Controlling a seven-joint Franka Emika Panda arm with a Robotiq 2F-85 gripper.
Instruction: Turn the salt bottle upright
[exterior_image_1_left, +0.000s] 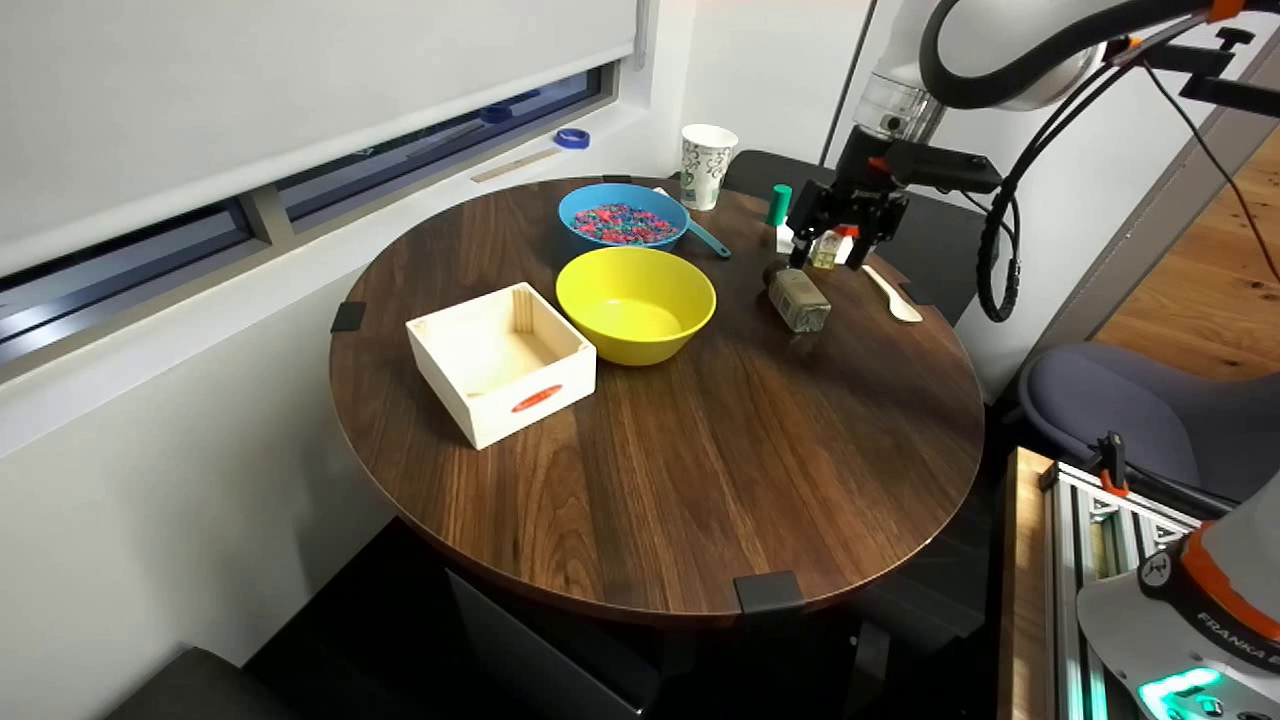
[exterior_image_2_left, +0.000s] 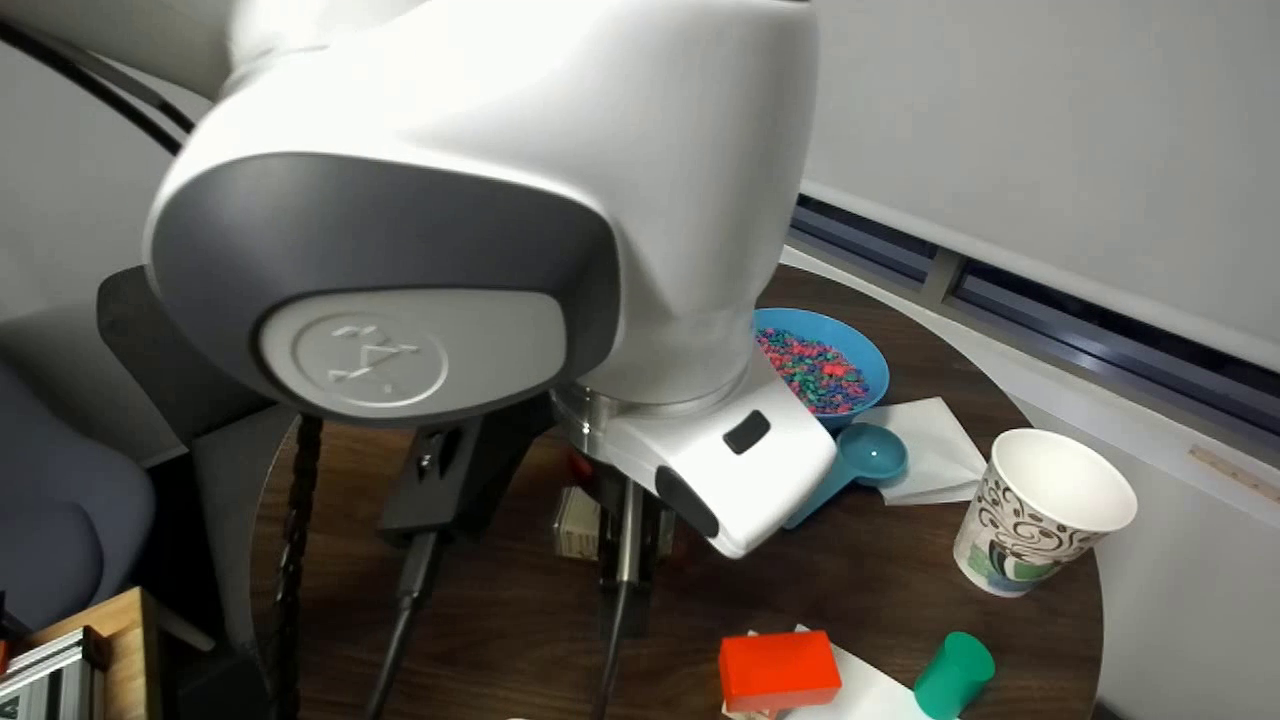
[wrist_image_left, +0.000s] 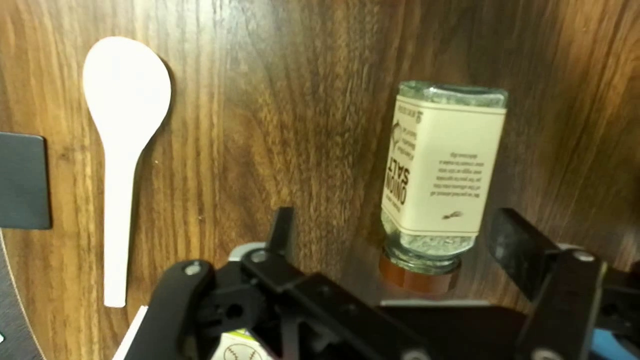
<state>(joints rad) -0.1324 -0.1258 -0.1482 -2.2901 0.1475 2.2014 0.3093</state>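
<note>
In an exterior view, left to right, you have the wooden box, then the yellow bowl, with the blue bowl just beyond on the far side. Right of these, the salt bottle lies on its side on the table, cap far, base near. Your gripper hangs by the capped end, fingers spread apart; white spoon farther right.

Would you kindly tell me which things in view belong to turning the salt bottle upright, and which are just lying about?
For the job:
salt bottle, on its side
gripper, open

Lying about:
white spoon
yellow bowl
wooden box
blue bowl
paper cup
blue scoop
green cylinder
red-topped object
</note>
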